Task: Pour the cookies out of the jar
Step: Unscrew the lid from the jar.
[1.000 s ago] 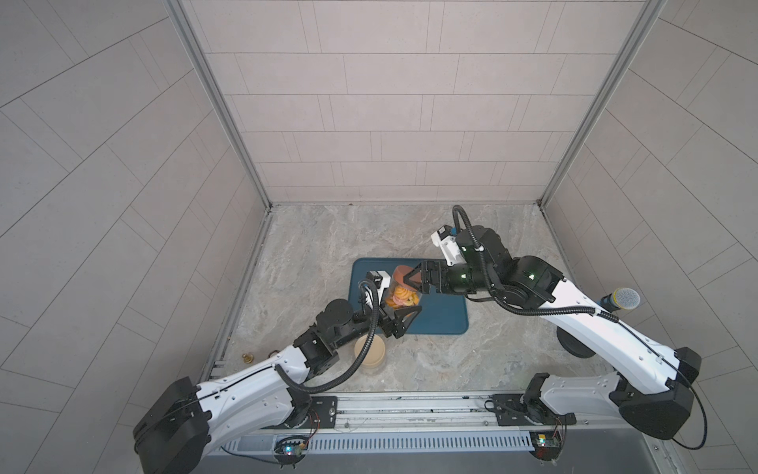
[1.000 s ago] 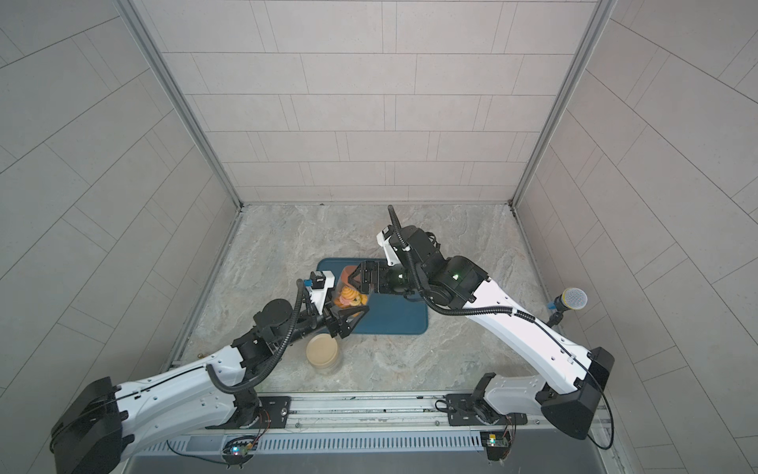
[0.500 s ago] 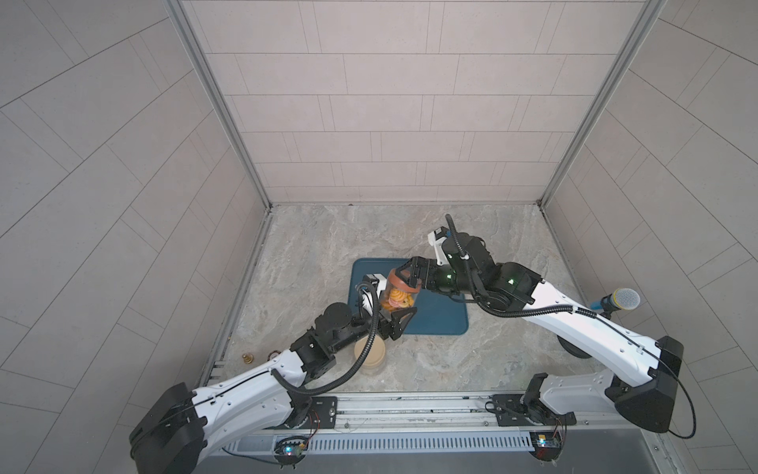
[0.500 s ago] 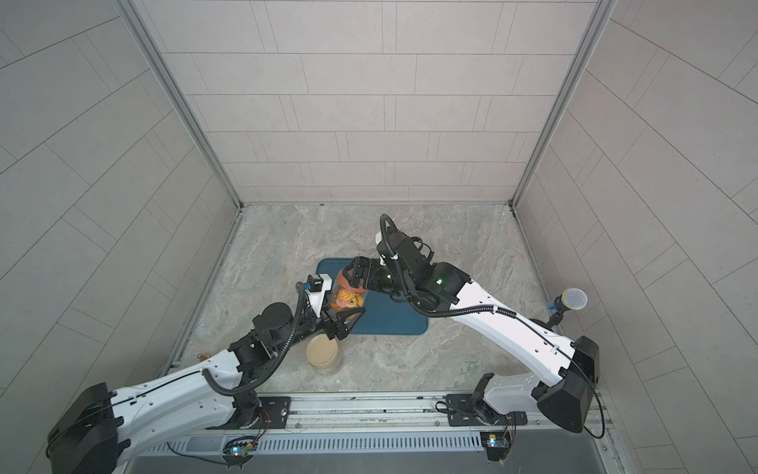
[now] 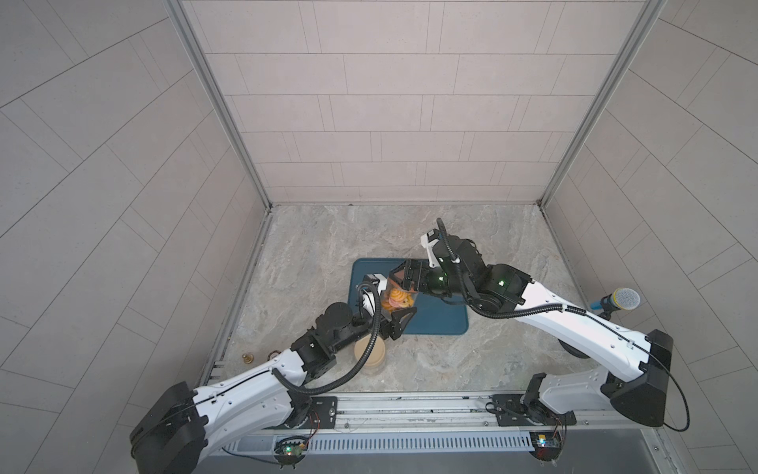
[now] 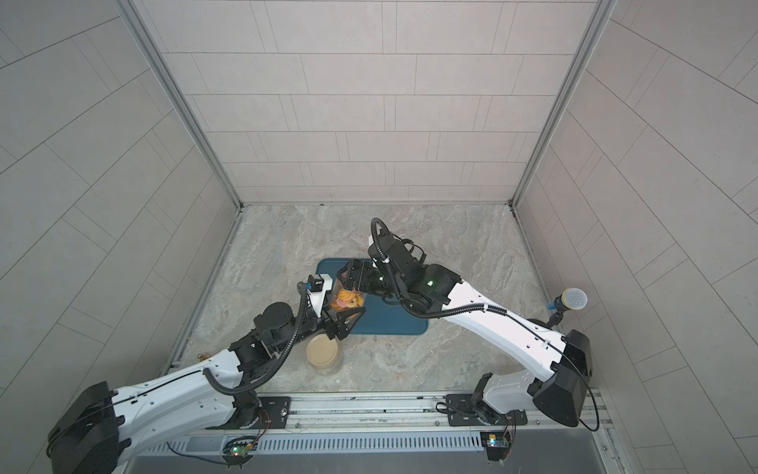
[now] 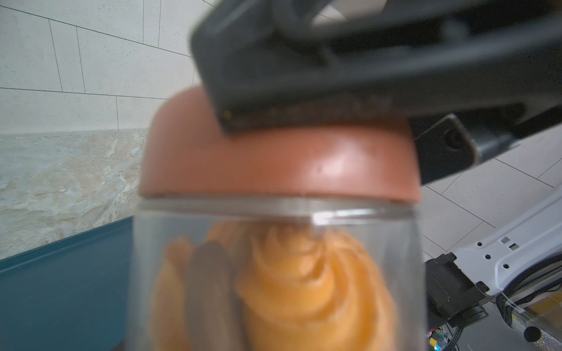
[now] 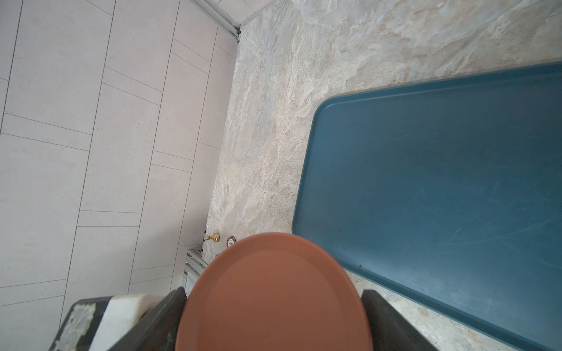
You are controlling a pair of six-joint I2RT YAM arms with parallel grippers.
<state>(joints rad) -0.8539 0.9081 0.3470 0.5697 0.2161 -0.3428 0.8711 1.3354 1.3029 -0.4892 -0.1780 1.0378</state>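
Nearest the rail, a spare jar (image 5: 370, 353) with a beige lid stands on the bench (image 5: 451, 369). Just beyond, the left claw (image 5: 389, 305) is clamped round the clear jar (image 6: 346, 301), cookies (image 7: 304, 282) inside, over the left edge of the blue tray (image 5: 434, 324). The right claw (image 5: 406, 275) pinches its reddish-brown lid (image 8: 273, 297). The lid likely comes off first: twist squarely, keep the left grip firm and the mouth up.

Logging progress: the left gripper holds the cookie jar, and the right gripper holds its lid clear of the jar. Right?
No: the lid sits on the jar, with the right gripper clamped on it, as the left wrist view shows. The rest is right.
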